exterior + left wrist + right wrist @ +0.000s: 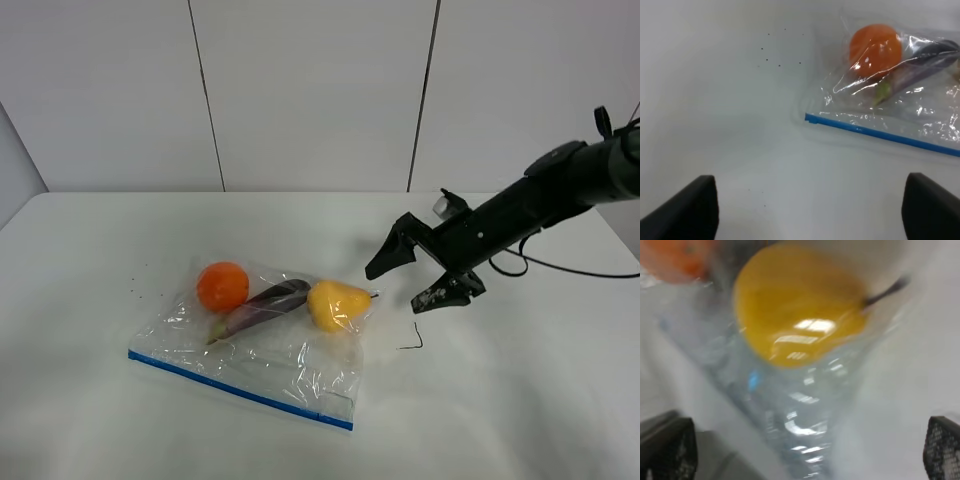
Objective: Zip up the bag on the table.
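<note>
So the bag [262, 335] is lying flat on the table [520, 400], left of center, with an orange [222, 286], a purple eggplant [262, 305] and a yellow pear [335, 304] showing through the clear plastic. The blue zipper strip [240, 390] runs along the bag's near edge, angled a bit so its right end sits closer to the camera than its left.

The right gripper [415, 275] is hanging above the table just past the pear end of the bag, fingers spread wide and holding nothing. From it the bag lies to the left, and the zipper is on the side of the fruit closer to the camera.

The left gripper [807, 207] only shows in its wrist cam: 2 dark fingertips far apart, nothing between them, with the zipper's left end [808, 117] out ahead of them.

My guess is the zip has to run along that strip's length, and the left arm looks better lined up with a zipper end.
</note>
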`<state>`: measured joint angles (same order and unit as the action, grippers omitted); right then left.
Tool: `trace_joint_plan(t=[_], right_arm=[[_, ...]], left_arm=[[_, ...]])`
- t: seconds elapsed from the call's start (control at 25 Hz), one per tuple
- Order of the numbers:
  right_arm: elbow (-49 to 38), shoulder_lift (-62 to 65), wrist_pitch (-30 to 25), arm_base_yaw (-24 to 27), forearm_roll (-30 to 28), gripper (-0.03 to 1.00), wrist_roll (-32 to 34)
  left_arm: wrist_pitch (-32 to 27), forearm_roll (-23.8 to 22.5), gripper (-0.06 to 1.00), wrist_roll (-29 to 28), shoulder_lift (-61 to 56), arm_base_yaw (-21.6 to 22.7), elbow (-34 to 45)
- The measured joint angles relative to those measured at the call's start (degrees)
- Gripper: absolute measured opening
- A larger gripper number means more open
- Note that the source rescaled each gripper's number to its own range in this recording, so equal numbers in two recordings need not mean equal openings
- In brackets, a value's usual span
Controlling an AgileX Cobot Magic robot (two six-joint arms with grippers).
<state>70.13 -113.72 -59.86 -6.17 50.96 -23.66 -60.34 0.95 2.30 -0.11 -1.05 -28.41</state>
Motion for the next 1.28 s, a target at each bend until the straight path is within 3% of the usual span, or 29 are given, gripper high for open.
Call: trace_joint_plan(t=[0.32,0.44,0.8,1.28], right_arm=[[19.2,0.0,-4.3,0.0,-36.6,1.0,20.3],[21.5,0.0,-7.3,0.4,-44.0,1.0,21.8],[21.8,0.0,-9.5,7.1,-44.5,1.0,21.3],[20.4,2.3,-9.6,6.7,-43.3,1.0,20.3]], left_arm=[[0.0,0.0,0.96,0.0,0.0,0.0,0.0],[0.0,0.0,0.96,0.0,0.0,0.0,0.0],[0.0,0.0,0.96,0.0,0.0,0.0,0.0],[0.0,0.0,0.96,0.0,0.0,0.0,0.0]])
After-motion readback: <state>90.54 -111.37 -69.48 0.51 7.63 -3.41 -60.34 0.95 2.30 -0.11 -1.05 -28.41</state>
